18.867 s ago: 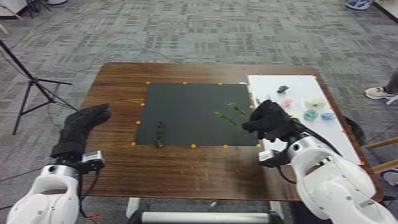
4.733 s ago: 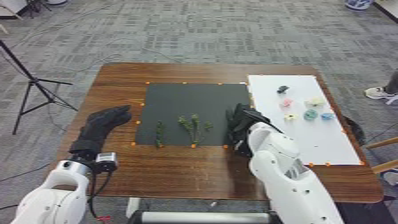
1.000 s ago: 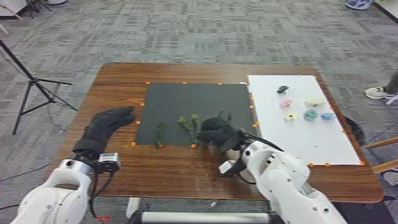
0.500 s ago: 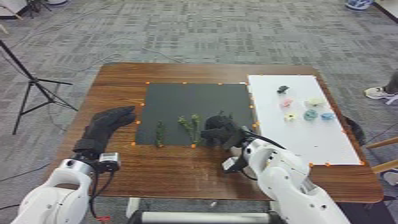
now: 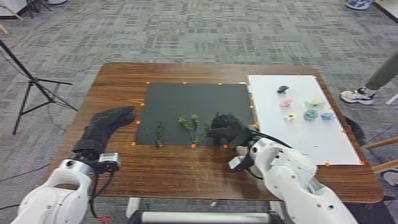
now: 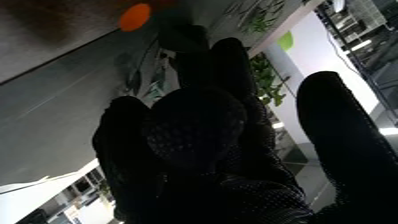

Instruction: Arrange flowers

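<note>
Head view | right hand (image 5: 230, 132), four o'clock on mat (image 5: 194, 97) | grip: can't tell | sprig (image 5: 195, 125), six o'clock: likely light, bendy; I'd pinch lower stem (image 5: 195, 138)

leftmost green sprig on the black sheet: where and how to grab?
I'd pinch the leftmost sprig mid-length from above, thumb and fingers on its left and right sides. It lies narrow on the black sheet, pointing away from the robot, so closing crosswise looks surest.
</note>
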Robot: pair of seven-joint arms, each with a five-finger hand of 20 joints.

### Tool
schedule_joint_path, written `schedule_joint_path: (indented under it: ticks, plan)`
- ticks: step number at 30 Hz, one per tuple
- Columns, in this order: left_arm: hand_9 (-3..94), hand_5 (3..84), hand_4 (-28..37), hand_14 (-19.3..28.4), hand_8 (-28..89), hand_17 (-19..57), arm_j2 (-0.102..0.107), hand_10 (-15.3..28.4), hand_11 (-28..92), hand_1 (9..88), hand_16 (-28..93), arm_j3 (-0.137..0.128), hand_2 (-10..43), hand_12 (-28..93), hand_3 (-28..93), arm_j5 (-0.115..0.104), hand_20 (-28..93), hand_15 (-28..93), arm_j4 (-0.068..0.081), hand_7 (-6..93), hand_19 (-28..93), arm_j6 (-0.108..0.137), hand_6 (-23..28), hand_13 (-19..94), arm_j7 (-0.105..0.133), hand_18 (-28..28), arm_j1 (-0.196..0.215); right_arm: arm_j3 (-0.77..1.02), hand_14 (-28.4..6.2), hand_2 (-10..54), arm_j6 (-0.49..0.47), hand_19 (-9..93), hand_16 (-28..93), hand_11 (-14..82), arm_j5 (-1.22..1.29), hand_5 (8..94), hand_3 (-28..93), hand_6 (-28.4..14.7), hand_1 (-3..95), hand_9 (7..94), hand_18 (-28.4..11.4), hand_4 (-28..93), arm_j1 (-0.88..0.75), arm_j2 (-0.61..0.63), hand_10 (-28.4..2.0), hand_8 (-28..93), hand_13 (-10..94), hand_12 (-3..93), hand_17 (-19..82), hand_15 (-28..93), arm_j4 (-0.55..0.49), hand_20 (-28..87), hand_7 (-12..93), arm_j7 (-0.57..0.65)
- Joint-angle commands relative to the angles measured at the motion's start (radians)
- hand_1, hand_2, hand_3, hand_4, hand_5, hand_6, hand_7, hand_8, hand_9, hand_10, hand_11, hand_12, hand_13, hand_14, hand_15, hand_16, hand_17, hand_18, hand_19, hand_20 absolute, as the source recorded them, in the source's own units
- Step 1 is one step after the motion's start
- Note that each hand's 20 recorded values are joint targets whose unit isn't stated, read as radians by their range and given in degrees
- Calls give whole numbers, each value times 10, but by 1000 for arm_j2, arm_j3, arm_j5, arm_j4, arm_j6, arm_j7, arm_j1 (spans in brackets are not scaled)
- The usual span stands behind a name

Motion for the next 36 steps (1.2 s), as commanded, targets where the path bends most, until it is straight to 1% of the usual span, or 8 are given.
schedule_joint_path:
  ticks: [1, 15, 22, 27, 31, 34, 35, 36]
  plan:
    - [472, 462, -252, 186, -73, -2, -9, 143, 189, 208, 7, 3, 8, 115, 667, 1, 147, 176, -2, 139, 73, 3, 48, 341, 1, 138, 2, 6, -28, 143, -15, 932, 235, 94, -8, 496, 712, -64, 178, 727, -168, -37, -13, 16, -152, 42, 937, 106, 656, 615, -1, 622, 625, 11]
    - [472, 462, -253, 186, -73, -3, -8, 143, 188, 208, 7, 0, 8, 115, 667, -1, 147, 175, -4, 140, 73, 3, 48, 341, -1, 139, 9, 14, -28, 141, -30, 932, 232, 95, -13, 502, 714, -65, 175, 734, -166, -38, -30, 27, -152, -7, 937, 108, 658, 618, -16, 626, 632, 20]
    - [472, 462, -253, 187, -73, -2, -7, 144, 189, 208, 8, 0, 8, 115, 667, -1, 147, 175, -4, 140, 72, -1, 48, 340, -4, 138, 9, 21, -28, 143, -45, 932, 231, 96, -3, 509, 716, -66, 170, 739, -166, -40, -40, 27, -155, -126, 937, 109, 659, 620, -21, 628, 655, 27]
    - [472, 462, -253, 187, -72, -2, -6, 143, 189, 209, 8, 0, 8, 115, 666, 0, 147, 176, -3, 140, 72, -6, 48, 341, -9, 138, 6, 38, -28, 139, -42, 932, 232, 96, 30, 513, 711, -66, 167, 740, -166, -39, -50, 21, -154, -146, 937, 109, 660, 621, -48, 629, 659, 12]
    - [472, 462, -253, 187, -73, -2, -4, 143, 189, 208, 8, 4, 9, 115, 666, 0, 147, 176, 0, 139, 72, -10, 48, 340, -11, 138, 0, 84, -30, 119, -14, 932, 234, 108, 147, 522, 698, -62, 170, 762, -166, -45, -50, 29, -153, -152, 937, 118, 658, 617, -126, 632, 666, -13]
    - [471, 462, -253, 187, -73, -2, -3, 142, 189, 208, 8, 7, 8, 115, 666, 2, 147, 176, 2, 140, 72, -19, 48, 339, -14, 138, -6, 132, -36, 73, 64, 932, 296, 129, 161, 528, 674, -59, 187, 785, -170, -62, -48, 64, -153, -157, 936, 153, 629, 562, -183, 630, 671, -58]
    - [471, 462, -252, 187, -73, -2, -2, 142, 188, 208, 8, 9, 8, 115, 667, 2, 147, 176, 4, 140, 72, -20, 48, 339, -15, 138, -8, 154, -40, 60, 90, 932, 312, 136, 146, 529, 671, -57, 193, 787, -174, -65, -48, 78, -151, -156, 928, 160, 611, 549, -193, 614, 656, -79]
    - [471, 462, -252, 187, -73, -2, -2, 142, 189, 208, 8, 10, 9, 115, 667, 0, 147, 176, 4, 140, 72, -18, 48, 340, -14, 138, -9, 175, -52, 33, 116, 931, 323, 144, 135, 530, 664, -56, 213, 785, -182, -68, -48, 96, -151, -147, 901, 170, 569, 538, -202, 566, 606, -96]
